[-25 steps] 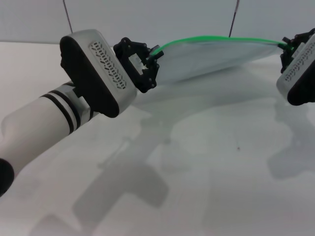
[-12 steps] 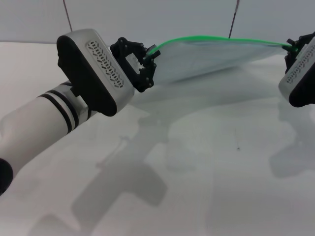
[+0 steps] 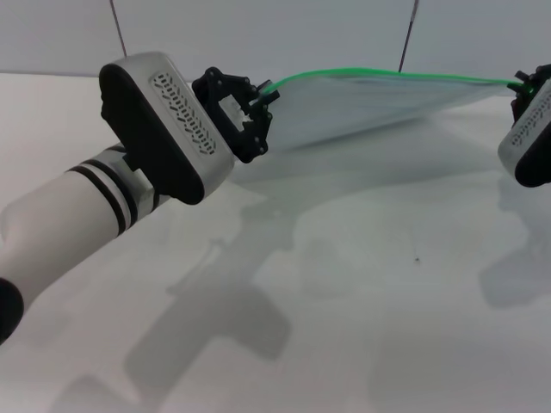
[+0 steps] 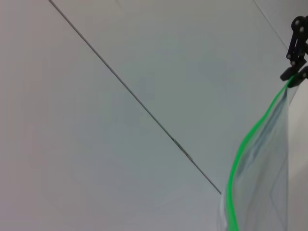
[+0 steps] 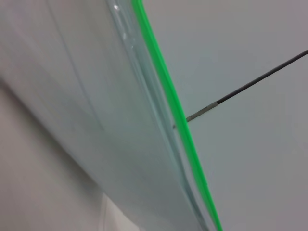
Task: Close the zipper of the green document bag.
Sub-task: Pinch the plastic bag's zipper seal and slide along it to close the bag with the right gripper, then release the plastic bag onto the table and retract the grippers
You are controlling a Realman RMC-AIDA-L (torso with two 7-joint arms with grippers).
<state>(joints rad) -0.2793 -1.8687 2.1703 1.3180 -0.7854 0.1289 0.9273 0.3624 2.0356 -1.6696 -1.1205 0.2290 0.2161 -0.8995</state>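
The green document bag hangs in the air above the white table, stretched between both arms, a translucent grey-blue pouch. Its bright green zipper runs along the top edge, nearly straight. My left gripper is shut on the bag's left end at the zip strip. My right gripper is at the far right edge of the head view, shut on the zipper's right end. I cannot make out the slider. The left wrist view shows the zipper running to the distant right gripper. The right wrist view shows the zipper close up beside the bag.
The white table lies under the bag with the arms' shadows on it and a small dark speck. A pale wall with thin dark seam lines stands behind.
My right gripper has moved to the right with the zipper's end. The green edge has gone from arched to nearly straight. The left gripper has shifted slightly left.
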